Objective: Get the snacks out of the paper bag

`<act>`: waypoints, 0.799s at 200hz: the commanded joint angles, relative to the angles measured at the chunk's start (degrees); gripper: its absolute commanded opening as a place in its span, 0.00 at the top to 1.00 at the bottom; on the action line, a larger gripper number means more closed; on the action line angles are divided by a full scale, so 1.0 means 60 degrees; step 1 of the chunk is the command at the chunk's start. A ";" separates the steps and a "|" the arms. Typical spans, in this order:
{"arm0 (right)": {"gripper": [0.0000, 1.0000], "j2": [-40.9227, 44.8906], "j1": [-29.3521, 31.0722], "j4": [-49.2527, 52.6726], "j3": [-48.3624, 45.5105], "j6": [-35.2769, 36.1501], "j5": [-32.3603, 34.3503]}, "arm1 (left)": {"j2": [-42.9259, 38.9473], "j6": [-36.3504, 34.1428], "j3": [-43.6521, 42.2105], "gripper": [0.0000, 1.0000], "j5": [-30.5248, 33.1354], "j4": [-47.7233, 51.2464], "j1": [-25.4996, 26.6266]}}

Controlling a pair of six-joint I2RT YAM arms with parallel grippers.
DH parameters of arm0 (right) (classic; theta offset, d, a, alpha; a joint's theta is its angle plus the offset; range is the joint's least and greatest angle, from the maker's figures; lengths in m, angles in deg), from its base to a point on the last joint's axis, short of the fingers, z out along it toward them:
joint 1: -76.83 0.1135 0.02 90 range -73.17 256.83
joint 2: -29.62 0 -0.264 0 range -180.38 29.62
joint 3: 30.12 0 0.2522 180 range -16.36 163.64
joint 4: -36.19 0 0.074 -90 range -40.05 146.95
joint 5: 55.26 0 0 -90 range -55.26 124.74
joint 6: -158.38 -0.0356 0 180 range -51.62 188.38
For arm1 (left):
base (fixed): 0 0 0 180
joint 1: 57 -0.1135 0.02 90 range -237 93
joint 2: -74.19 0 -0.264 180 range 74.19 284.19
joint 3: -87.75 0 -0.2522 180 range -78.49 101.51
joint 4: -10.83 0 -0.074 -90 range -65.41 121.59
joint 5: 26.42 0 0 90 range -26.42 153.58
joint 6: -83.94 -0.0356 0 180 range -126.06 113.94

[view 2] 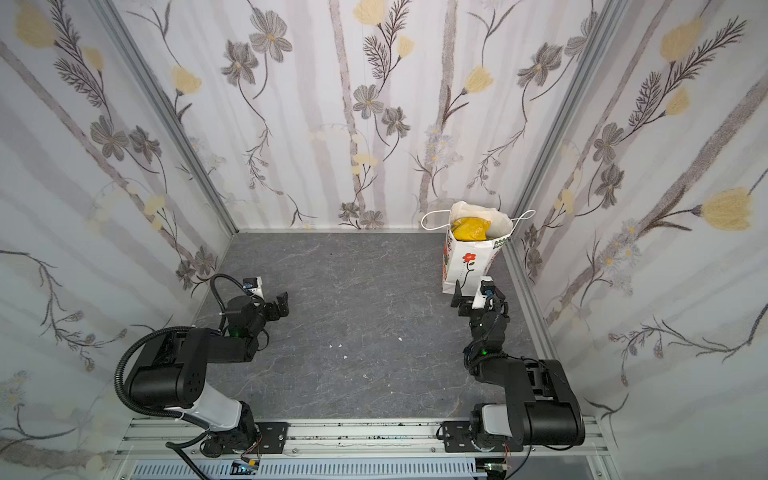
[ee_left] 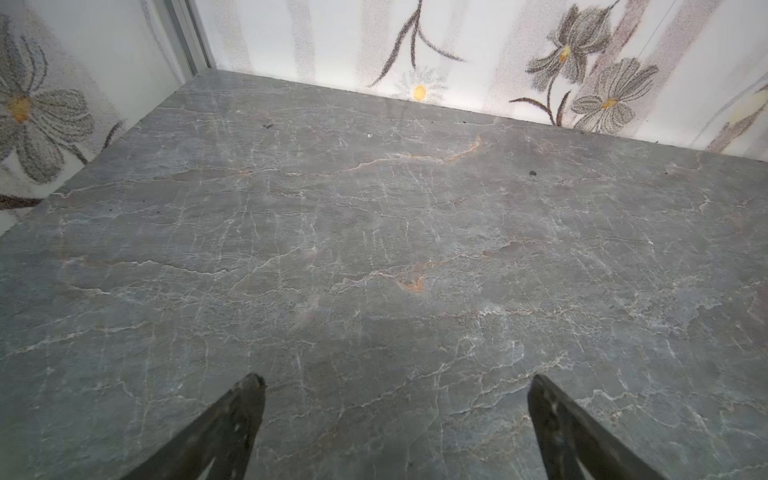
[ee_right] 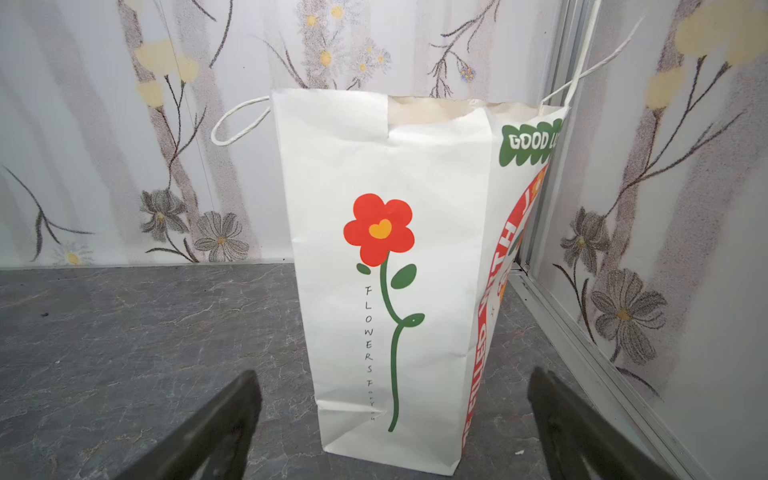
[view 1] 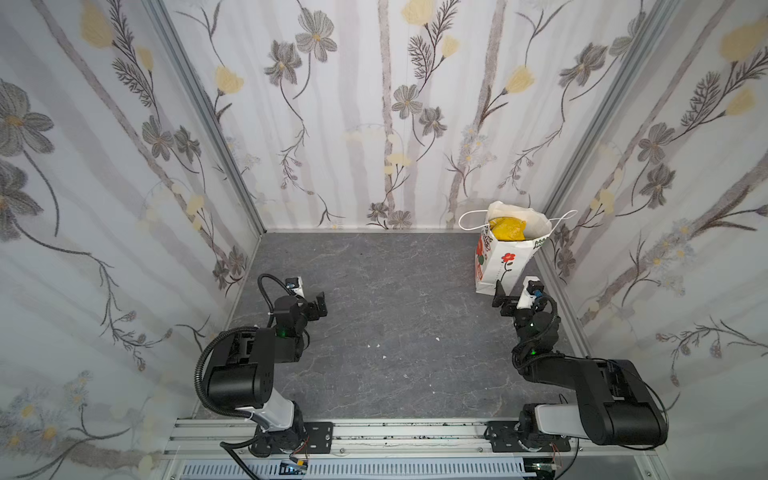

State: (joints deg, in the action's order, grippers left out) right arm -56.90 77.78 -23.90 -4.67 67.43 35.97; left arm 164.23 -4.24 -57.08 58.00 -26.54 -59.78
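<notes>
The white paper bag [view 1: 505, 266] [view 2: 467, 270] stands upright in the far right corner, mouth open, cord handles hanging out to both sides. One yellow snack [view 1: 507, 228] [view 2: 471, 229] shows in its mouth; any other snacks are hidden inside. My right gripper [view 1: 508, 297] [view 2: 464, 297] is open, raised over the table, just in front of the bag. In the right wrist view the bag [ee_right: 436, 249], with its red flower, fills the space ahead of the spread right gripper [ee_right: 395, 376]. My left gripper [view 1: 319, 306] [view 2: 279, 305] [ee_left: 397, 380] is open and empty over bare table at the left.
The grey marble table [view 1: 395, 311] is walled by floral curtains on three sides, with metal frame posts [view 1: 557, 199] in the corners. An aluminium rail [view 1: 395, 434] carrying both arm bases runs along the front. Small white crumbs [view 1: 374, 345] lie mid-table.
</notes>
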 commanded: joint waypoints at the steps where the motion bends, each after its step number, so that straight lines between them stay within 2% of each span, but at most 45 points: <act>1: 0.00 0.0020 0.0003 -0.0108 0.0016 0.0158 -0.0089 | -0.0002 0.0002 0.0050 0.00 0.0023 -0.0412 -0.0004; 102: 0.00 0.0021 -0.0010 -0.0100 0.0024 0.0150 -0.0090 | -0.0012 -0.0004 0.0036 0.00 0.0031 -0.0399 0.0008; 128: 0.00 0.0089 -0.0009 -0.0074 0.0019 0.0124 -0.0090 | -0.0068 -0.0081 -0.0153 0.00 -0.0029 -0.0821 0.0025; 143: 0.00 0.0735 0.0029 0.0717 0.0136 0.0131 -0.0024 | -0.0686 0.0021 -0.0586 0.00 0.0355 -0.1113 0.0068; 160: 0.00 0.2020 0.0048 0.3346 0.0848 -0.0240 0.0265 | -0.1904 0.0072 -0.0988 0.00 0.0932 -0.0800 0.0187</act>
State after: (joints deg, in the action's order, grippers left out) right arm -51.41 77.80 -18.45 -3.87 67.39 36.01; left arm 159.79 -4.28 -60.77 59.18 -28.27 -59.30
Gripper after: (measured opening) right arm 0.996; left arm 0.997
